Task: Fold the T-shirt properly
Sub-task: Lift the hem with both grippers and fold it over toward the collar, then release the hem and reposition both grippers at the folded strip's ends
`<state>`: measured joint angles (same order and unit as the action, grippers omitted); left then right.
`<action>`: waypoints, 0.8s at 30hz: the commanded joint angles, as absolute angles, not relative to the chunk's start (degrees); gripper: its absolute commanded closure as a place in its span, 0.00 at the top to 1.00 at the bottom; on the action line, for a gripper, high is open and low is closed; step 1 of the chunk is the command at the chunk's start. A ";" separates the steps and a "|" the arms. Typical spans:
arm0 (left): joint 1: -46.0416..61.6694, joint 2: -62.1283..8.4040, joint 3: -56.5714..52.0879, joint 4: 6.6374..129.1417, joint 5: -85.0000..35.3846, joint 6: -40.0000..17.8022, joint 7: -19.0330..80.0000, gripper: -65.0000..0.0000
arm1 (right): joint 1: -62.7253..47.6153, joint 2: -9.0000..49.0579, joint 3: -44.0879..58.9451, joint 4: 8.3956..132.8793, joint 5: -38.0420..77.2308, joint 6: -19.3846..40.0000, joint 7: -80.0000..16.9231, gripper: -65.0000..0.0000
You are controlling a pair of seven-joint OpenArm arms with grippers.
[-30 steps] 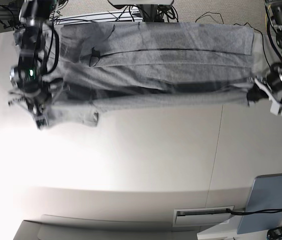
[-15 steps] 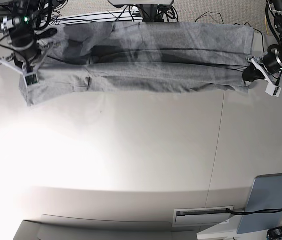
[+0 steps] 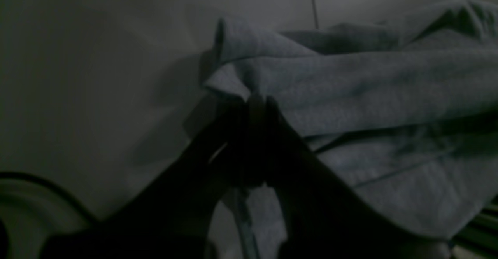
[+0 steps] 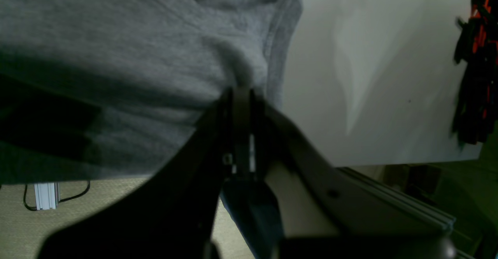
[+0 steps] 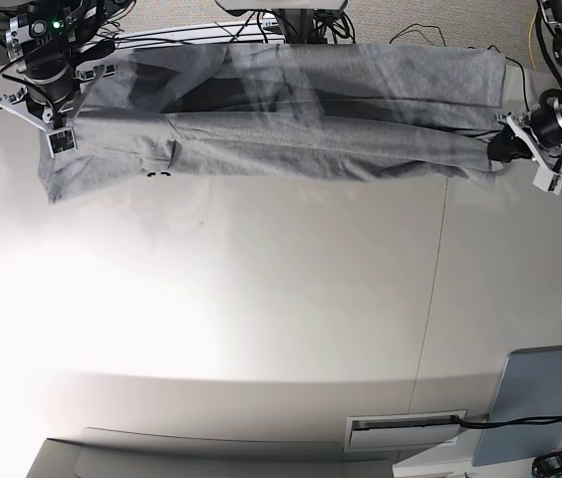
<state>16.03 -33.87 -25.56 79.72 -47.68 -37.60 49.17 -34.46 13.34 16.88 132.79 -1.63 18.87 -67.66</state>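
The heather-grey T-shirt lies stretched in a long folded band across the far part of the white table, plain side up. My left gripper at the right end of the band is shut on the cloth's corner. My right gripper at the left end is shut on the shirt's edge. In the left wrist view the jaws pinch a folded hem. In the right wrist view the closed jaws grip bunched grey fabric.
A blue-grey pad lies at the near right corner. Cables and a stand base run behind the table's far edge. A table seam runs front to back on the right.
Both grippers carried the shirt's near edge towards the far side of the table. The lifted band is still held up above the table between them.
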 commanded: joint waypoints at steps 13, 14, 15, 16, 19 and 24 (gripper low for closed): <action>22.50 -36.67 -32.38 96.05 -49.30 -31.94 52.99 0.00 | -34.61 13.96 17.37 133.82 -4.56 18.20 -67.51 0.00; 23.31 -36.67 -33.19 96.73 -49.32 -31.94 52.97 0.00 | -34.61 13.96 17.37 133.82 -4.54 18.20 -67.51 0.00; 23.99 -36.67 -33.67 96.92 -49.34 -31.97 52.95 0.00 | -34.61 13.96 17.37 133.82 -4.54 18.20 -67.53 0.00; 24.38 -36.64 -33.78 96.90 -49.30 -31.97 52.97 0.00 | -34.61 13.96 17.37 133.82 -4.56 18.20 -67.55 0.00; 25.61 -36.05 -33.78 96.86 -49.30 -31.99 52.86 0.00 | -34.61 13.96 17.37 133.82 -4.56 18.20 -67.70 0.00; 25.89 -33.80 -33.78 96.79 -49.30 -32.01 52.64 0.00 | -34.61 13.98 17.37 133.82 -4.56 18.20 -69.17 0.00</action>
<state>26.00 -32.64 -33.04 96.20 -49.10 -32.53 53.56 -34.48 13.32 16.88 132.79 -3.16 18.83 -69.36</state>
